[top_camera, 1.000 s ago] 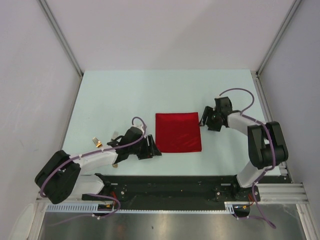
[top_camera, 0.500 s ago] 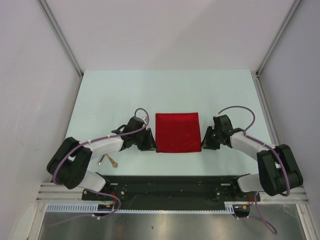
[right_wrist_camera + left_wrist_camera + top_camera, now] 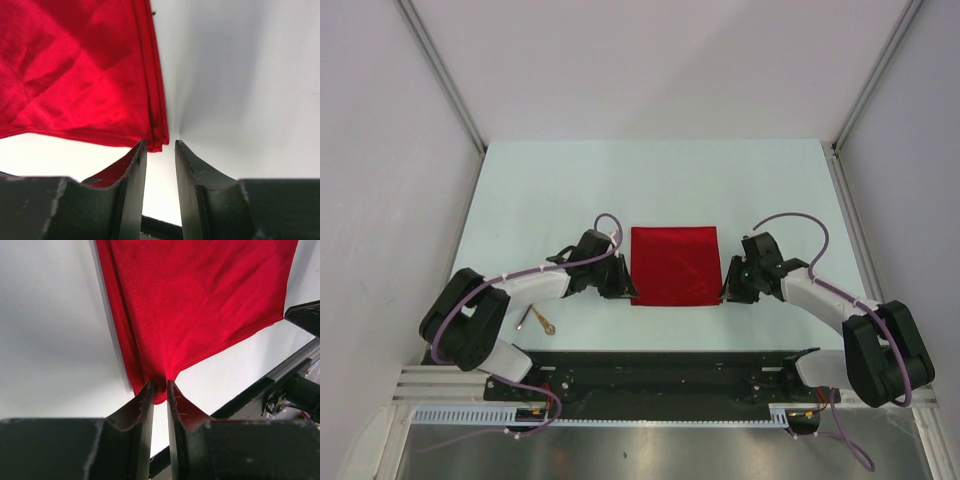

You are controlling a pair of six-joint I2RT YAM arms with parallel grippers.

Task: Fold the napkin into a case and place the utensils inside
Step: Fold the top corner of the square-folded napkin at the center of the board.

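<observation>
Plainly limp and slick, the napkin (image 3: 673, 265) wants near-corner grips: left gripper (image 3: 160, 389) pinches one, right gripper (image 3: 159, 145) stands narrowly agape at the other.

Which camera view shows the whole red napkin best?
The top external view: the napkin lies whole, a flat red rectangle on the table. The left wrist view shows both near corners, one pinched in the left hand. The right wrist view shows one corner, just before the open right hand.
</observation>
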